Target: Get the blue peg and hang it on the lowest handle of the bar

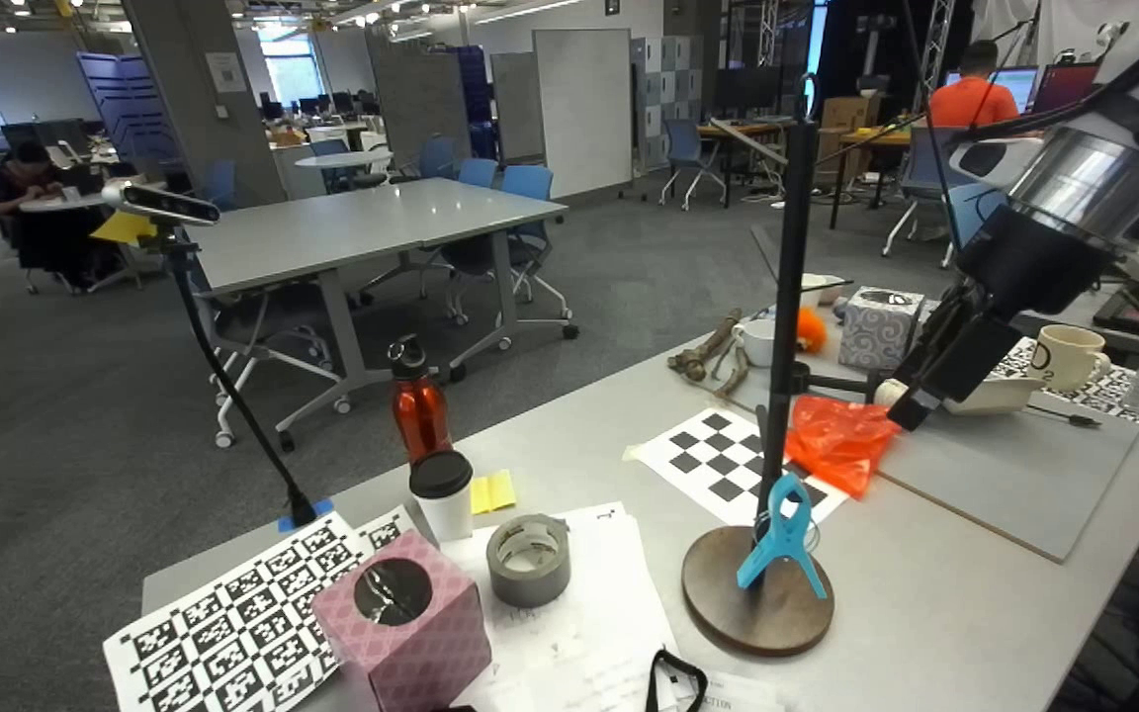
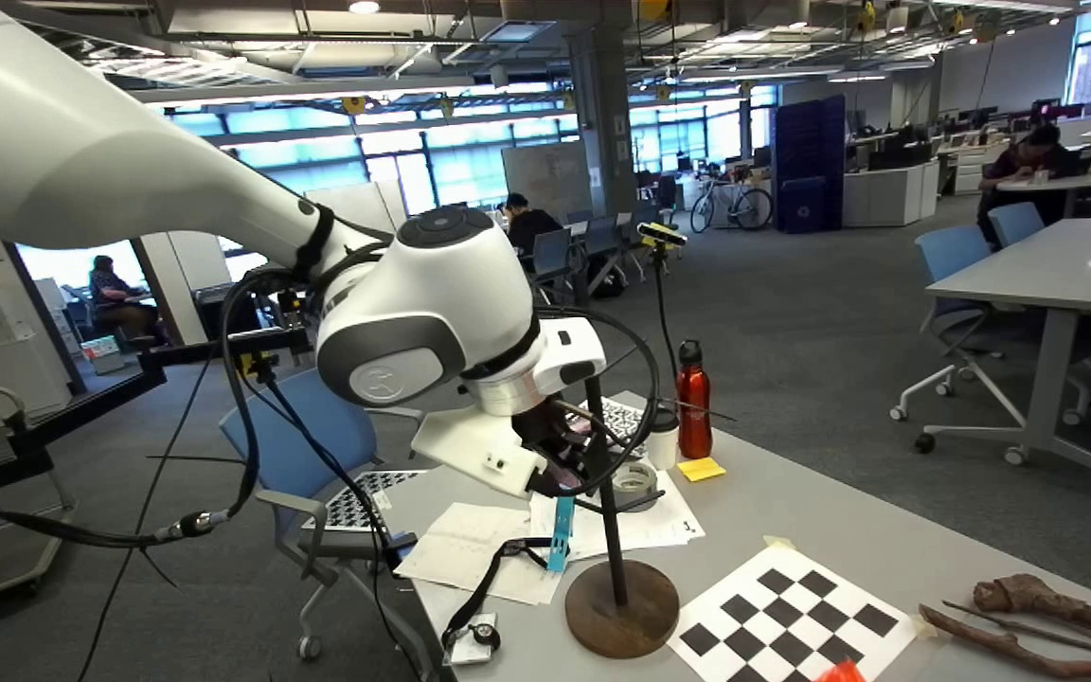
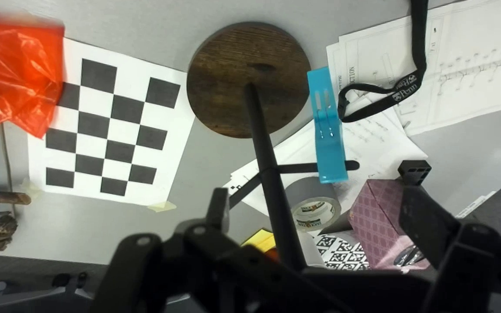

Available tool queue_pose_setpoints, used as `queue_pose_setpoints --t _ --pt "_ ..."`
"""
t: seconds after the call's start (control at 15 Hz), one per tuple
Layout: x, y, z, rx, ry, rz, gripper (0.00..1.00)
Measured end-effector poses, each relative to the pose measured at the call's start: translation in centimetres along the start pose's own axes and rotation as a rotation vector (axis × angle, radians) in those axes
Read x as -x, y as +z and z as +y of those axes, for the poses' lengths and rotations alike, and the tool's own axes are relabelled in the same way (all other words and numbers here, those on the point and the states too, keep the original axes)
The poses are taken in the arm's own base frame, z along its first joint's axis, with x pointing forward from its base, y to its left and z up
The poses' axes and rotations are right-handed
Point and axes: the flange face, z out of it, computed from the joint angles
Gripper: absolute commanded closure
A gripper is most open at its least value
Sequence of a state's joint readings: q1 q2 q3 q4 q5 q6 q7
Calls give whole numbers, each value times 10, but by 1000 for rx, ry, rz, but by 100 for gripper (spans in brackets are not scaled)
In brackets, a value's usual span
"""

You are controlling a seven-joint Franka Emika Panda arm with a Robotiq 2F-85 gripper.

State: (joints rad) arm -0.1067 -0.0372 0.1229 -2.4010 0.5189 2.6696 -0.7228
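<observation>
Your end effector is spread wide with nothing in its grip; in the wrist view the bar runs across the gap between its fingers, though you can't judge depth there. The blue peg hangs on a side handle; whether that is the lowest isn't clear, but the hang looks done. If you back off crookedly, a finger could catch the bar or another handle, and the jolt might shake the peg loose or tip the bar onto the bench.
</observation>
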Motion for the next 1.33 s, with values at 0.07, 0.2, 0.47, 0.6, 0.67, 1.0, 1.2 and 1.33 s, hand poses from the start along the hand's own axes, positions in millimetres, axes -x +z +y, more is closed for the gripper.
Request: queue_pose_setpoints --t 0.07,0.2,0.47,0.6,0.67,1.0,1.2,1.33 --pt "0 -6 -4 2 -6 9 0" --pt "0 -16 -12 4 -17 23 0" --pt "-1 -29 -30 -2 -39 46 0" --pt "-1 -34 -39 -6 -45 54 0" --pt "-1 -36 -43 -8 -48 58 0" --pt "3 -45 -51 -11 -53 71 0" --pt "4 -45 -51 -11 -52 71 0" --pt "4 -45 -51 -11 -52 71 0"
